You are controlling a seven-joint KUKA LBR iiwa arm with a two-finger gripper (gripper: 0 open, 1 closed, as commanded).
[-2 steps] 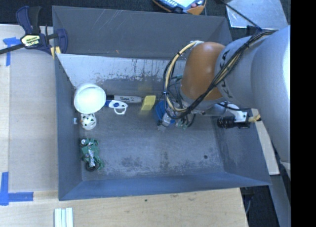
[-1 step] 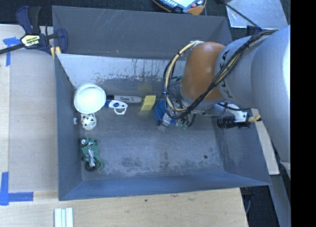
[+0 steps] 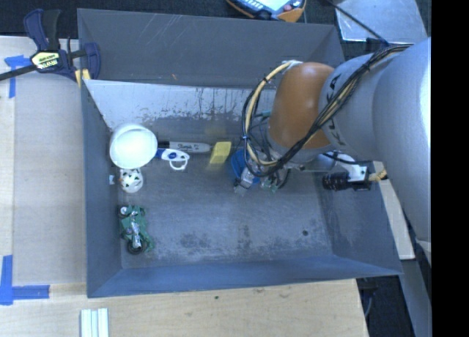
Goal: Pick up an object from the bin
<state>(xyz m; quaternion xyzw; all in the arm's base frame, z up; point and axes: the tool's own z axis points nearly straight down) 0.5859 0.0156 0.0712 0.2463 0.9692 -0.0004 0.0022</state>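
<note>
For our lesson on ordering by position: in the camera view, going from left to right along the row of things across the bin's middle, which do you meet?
White bowl → black marker → yellow block → blue object

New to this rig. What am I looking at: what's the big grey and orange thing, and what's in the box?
One camera looks down into a grey metal bin, slightly from the side. The big grey body with the orange cover is a robot arm reaching in from the right. Its gripper hangs low near the bin's middle, next to a yellow block and a partly hidden blue thing. Whether it holds anything cannot be told. On the left lie a white bowl, a pen, a small spotted ball and a green toy.
</note>
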